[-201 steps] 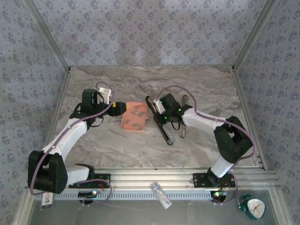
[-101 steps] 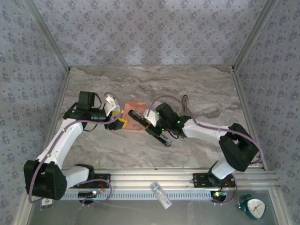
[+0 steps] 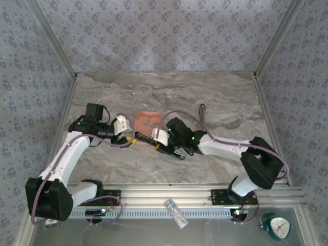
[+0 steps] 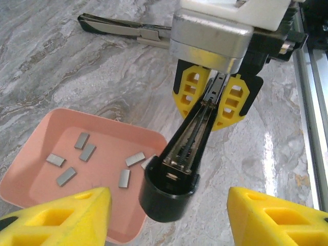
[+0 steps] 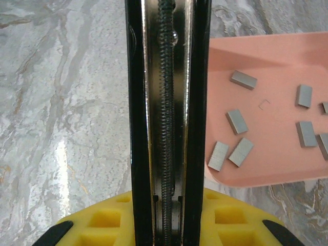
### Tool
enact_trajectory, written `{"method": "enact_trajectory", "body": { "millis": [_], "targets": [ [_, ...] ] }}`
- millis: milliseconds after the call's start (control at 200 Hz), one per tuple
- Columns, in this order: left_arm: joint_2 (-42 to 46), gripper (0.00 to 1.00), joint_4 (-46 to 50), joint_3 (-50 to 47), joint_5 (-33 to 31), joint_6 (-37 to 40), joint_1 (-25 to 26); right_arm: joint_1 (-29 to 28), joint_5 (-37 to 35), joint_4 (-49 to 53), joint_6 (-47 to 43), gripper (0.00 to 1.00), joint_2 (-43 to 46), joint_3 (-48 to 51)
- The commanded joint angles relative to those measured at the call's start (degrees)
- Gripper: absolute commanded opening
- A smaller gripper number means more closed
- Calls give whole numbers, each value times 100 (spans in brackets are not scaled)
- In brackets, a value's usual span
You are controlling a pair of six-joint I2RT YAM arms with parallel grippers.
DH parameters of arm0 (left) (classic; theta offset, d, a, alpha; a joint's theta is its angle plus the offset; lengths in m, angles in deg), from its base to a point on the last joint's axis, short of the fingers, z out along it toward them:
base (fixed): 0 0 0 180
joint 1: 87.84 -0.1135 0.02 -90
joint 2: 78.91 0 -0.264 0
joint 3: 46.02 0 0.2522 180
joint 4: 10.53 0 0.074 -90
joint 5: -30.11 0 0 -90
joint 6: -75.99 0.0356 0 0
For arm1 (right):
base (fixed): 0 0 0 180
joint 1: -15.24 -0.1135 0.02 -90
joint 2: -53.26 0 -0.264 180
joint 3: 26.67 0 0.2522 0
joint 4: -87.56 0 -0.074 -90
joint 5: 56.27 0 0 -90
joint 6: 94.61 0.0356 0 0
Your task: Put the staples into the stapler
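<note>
The staples [image 4: 87, 151] were seen loose in the tray [image 4: 100, 169] near mid-surface, toward the far edge from the stapler [image 4: 192, 141], whose open channel was held by the clenched right fingers [image 4: 190, 89], pointed at the parted, empty left fingers [image 4: 61, 218].

You see grey staples [image 4: 87, 152], short strips lying flat and scattered inside the tray [image 4: 102, 115]. The black stapler [image 4: 189, 148] is open, channel upward, tip at the tray's rim.

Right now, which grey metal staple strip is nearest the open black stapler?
Leftmost strip in the right wrist view, at the salmon-orange tray's corner beside the stapler.
</note>
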Motion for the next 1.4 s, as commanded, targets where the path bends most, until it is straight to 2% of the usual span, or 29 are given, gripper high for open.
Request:
{"method": "enact_trajectory", "body": {
  "millis": [0,390,495,560,875,1044,1109,1179,1274,1394],
  "targets": [
    [52,60,302,-63,-80,468,49,-110,186,-312,-368,3,226,41],
    [-113,56,452,-110,-246,733,294,-221,149,-503,-418,3,229,23],
    [-121,51,404,-157,-265,742,311,-262,149,-536,-416,3,220,26],
    [-140,43,468,-162,-230,858,312,-270,126,-567,-404,3,206,18],
    [-185,43,475,-156,-98,764,329,-314,138,-693,-409,4,120,-8],
    [-198,20,684,-58,-125,777,338,-311,100,-717,-389,6,62,-28],
    [-168,9,777,-7,-218,792,338,-312,43,-713,-300,9,68,-20],
    [-100,2,902,44,-424,803,338,-299,-62,-691,-58,21,92,-13],
    [35,0,995,74,-819,777,379,-261,-202,-649,356,36,156,-13],
    [220,0,1141,22,-1286,773,459,-243,-268,-460,828,44,255,-95]
  ]
}}
